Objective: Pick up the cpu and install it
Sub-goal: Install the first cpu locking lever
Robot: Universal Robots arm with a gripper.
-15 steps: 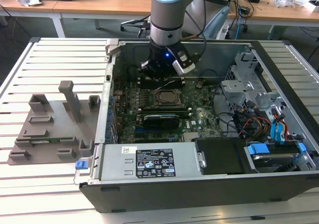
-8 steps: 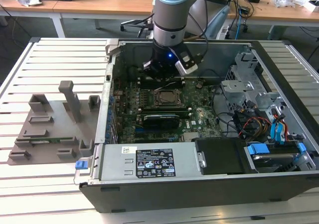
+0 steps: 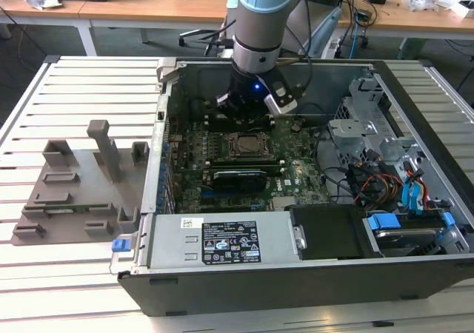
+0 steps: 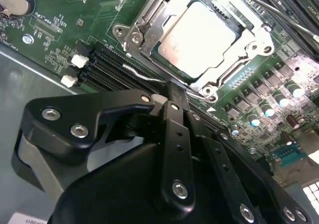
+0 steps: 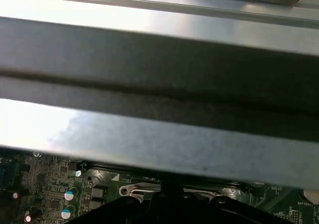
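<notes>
The cpu [image 4: 202,41] already sits in its socket frame [image 4: 144,22], just ahead of the hand [image 4: 172,92]. The hand's fingers look closed together and hold nothing. Judged from here, any press should be square and light.

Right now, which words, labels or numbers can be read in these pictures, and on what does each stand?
White label on the power supply: print too small to read.
Motherboard lettering in the second wrist view: too blurred to read.
Top of the cpu: no legible marking.
</notes>
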